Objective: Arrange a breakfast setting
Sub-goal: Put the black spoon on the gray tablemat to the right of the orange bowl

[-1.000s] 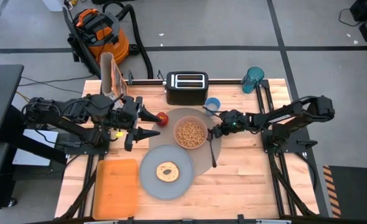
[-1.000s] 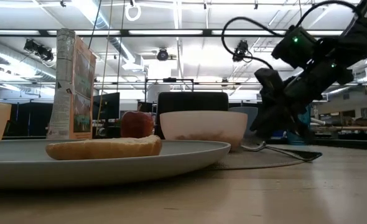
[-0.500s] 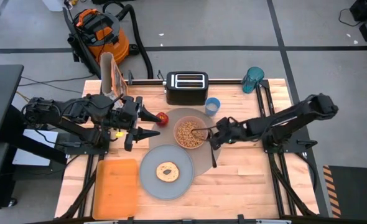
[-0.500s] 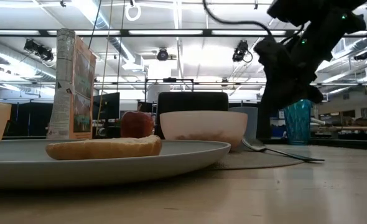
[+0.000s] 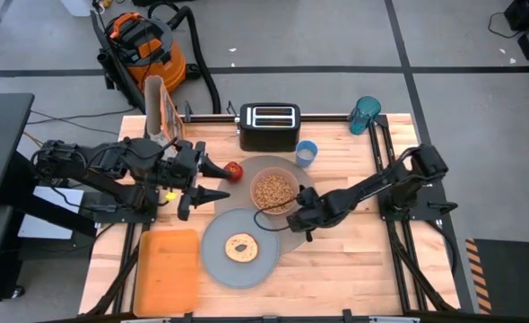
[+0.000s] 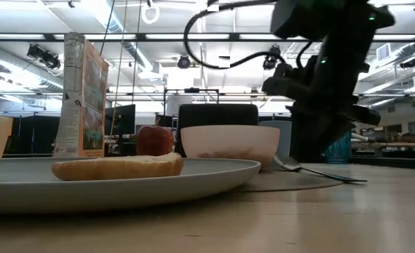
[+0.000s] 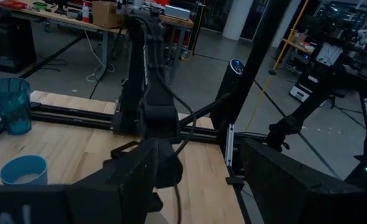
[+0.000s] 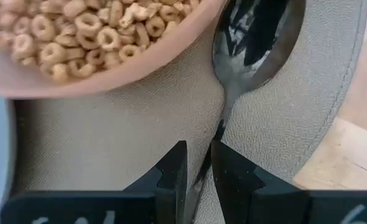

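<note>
The pink bowl [image 5: 273, 190] of cereal stands on the round grey-brown mat [image 5: 293, 235], and the metal spoon [image 5: 306, 222] lies on the mat to the bowl's right. The grey plate [image 5: 218, 256] with a bread slice overlaps the mat's near left. The red apple [image 5: 234, 170] rests on the table by the mat's far left, and the blue cup [image 5: 307, 152] stands behind the mat. My right gripper [image 8: 199, 155] is low over the spoon's handle [image 8: 219, 127], open by a narrow gap, with one finger on each side of it. My left gripper [image 5: 218, 179] is open and empty, left of the apple.
A black toaster [image 5: 269, 126] stands at the far edge and a cereal box [image 5: 157, 108] at the far left. An orange tray [image 5: 166, 269] lies at the near left. A teal cup [image 5: 366, 115] stands at the far right corner. There is bare wood at the near right.
My right gripper has gone from beside the spoon's bowl end toward the table's near edge and a little left, along the spoon to its handle. The spoon, bowl and plate lie where they were.
</note>
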{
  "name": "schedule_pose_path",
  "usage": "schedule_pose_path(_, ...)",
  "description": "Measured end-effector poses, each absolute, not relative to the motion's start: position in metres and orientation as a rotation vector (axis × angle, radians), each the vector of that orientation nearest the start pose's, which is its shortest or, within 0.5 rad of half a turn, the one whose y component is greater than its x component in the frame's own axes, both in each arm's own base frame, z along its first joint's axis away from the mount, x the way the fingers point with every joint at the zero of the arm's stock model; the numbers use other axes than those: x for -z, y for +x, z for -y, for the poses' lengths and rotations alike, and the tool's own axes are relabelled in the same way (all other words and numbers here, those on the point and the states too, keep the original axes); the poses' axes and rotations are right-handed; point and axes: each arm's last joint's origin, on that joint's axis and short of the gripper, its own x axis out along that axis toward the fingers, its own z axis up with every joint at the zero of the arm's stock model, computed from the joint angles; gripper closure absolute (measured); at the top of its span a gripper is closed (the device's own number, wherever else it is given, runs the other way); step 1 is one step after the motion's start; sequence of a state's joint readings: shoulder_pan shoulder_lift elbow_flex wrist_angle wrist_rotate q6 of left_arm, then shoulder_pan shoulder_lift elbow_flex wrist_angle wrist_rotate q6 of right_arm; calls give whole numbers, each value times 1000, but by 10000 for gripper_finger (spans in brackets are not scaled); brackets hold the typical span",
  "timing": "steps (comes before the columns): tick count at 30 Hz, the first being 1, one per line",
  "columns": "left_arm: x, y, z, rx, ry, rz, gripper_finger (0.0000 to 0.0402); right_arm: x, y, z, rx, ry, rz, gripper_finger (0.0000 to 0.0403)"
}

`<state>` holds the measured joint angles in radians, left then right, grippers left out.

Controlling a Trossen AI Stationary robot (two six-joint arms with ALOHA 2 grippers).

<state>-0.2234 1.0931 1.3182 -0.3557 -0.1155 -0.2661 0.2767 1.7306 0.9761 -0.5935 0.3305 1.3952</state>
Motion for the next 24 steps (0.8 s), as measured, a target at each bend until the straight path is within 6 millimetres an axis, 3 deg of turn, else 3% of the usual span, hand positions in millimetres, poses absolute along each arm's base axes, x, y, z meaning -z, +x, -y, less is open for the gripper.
schedule_pose_path(15, -439, 215, 47, 96, -243, -143, 164, -137, 304, -51, 984, 861, -1057, 321)
schedule_pose_path(24, -439, 214, 50, 112, -221, -143, 164, -136, 303, -49, 1031, 942, -1050, 360)
